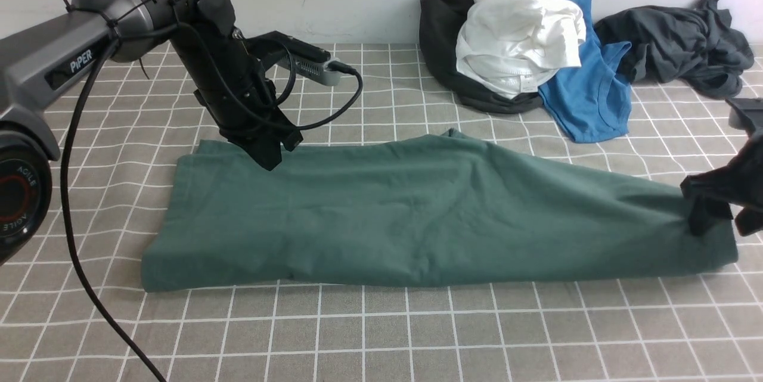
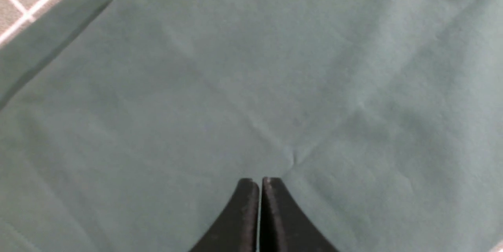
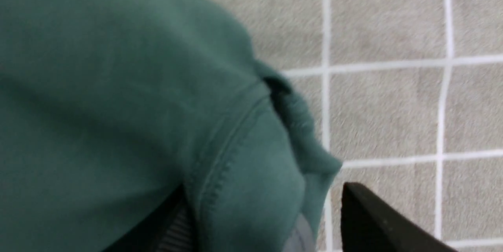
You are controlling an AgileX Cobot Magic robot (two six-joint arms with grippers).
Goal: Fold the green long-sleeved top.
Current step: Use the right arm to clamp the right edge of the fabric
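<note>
Top (image 3: pixel 98 67) hem between parted right fingers (image 3: pixel 377 220): wrist view only.

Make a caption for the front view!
Left gripper and right gripper near the ends of a green top on checked cloth.

- You've got the green long-sleeved top (image 1: pixel 417 209) folded into one long band, lying flat, crosswise, left to right.
- Dark green jersey, lightly creased; right end bunched, stitched hem showing.

Robot lab: checked tablecloth (image 1: pixel 381 334), heaped clothes (image 1: pixel 518 36)
</note>
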